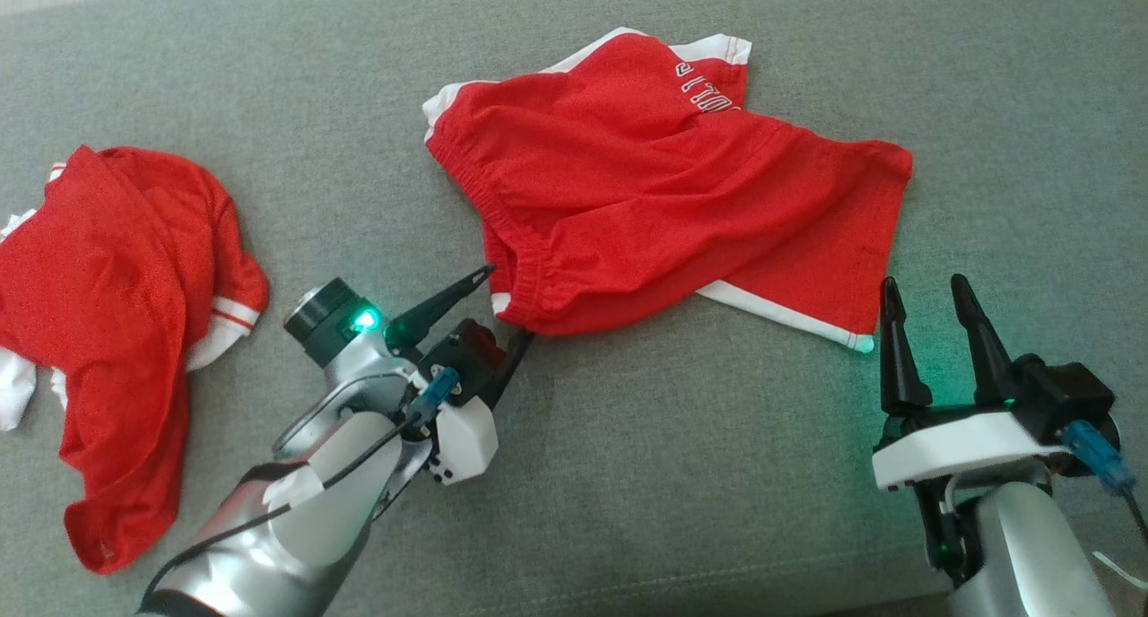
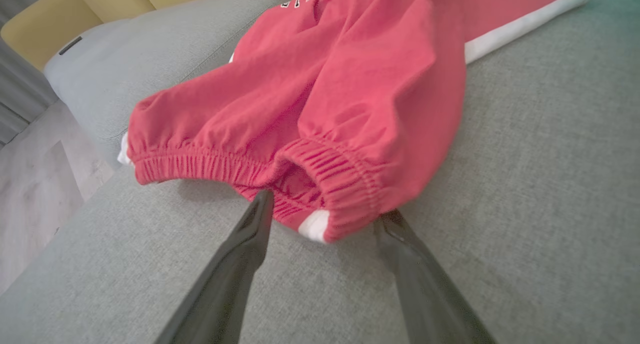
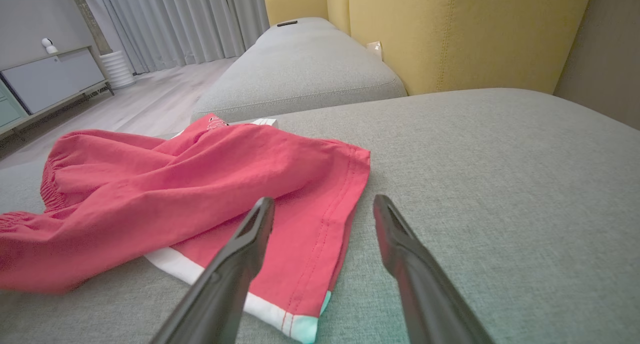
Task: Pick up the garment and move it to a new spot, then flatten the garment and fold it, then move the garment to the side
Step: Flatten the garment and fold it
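My open left hand is straddling the shorts at the waistband corner. They are stretching rightward toward my open right hand.

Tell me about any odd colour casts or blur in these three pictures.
Head view: a green glow near the right claw tints the white hem corner of the red fabric shorts. Left wrist view: the shorts look washed-out pink, and the left claw blurs toward the bottom edge. Right wrist view: that hem corner looks teal, and the near fingers are soft.
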Tool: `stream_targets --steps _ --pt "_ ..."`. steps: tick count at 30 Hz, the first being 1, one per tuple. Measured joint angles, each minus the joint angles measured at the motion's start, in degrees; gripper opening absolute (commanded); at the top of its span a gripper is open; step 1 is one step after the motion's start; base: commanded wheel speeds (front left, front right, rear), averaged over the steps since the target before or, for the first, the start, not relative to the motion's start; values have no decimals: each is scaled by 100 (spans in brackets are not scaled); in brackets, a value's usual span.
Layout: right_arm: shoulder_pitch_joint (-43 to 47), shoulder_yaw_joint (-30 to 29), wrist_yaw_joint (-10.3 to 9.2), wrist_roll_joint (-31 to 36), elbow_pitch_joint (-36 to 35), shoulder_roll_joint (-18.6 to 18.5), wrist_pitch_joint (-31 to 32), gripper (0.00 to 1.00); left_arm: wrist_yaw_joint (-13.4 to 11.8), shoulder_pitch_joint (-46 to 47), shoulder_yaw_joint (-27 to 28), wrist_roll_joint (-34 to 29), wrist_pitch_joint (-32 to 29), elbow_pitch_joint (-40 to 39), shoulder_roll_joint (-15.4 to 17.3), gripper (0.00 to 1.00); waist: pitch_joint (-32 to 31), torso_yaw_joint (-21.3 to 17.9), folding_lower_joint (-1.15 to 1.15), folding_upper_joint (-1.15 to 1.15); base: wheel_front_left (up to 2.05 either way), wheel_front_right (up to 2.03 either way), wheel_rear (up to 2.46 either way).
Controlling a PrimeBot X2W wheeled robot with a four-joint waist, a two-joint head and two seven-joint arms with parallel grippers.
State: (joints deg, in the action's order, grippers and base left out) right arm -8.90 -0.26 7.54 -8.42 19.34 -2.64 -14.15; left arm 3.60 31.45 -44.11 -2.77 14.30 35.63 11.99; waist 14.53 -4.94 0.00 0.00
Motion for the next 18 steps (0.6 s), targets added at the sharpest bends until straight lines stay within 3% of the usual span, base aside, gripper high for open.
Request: stream_targets --steps 5,11,13,18 --pt "-9 4 0 0 29 0 0 100 -46 54 -93 66 1 9 40 100 9 -15 0 0 0 0 0" --pt "-106 13 0 0 35 0 2 100 99 63 -213 177 1 170 43 100 53 -47 0 0 0 0 0" --pt "-138 19 0 0 34 0 3 100 153 79 -252 268 1 269 37 0 64 -55 0 0 0 0 0" --pt "-135 31 0 0 104 0 84 100 215 179 -235 471 9 374 -4 0 41 -46 0 0 0 0 0"
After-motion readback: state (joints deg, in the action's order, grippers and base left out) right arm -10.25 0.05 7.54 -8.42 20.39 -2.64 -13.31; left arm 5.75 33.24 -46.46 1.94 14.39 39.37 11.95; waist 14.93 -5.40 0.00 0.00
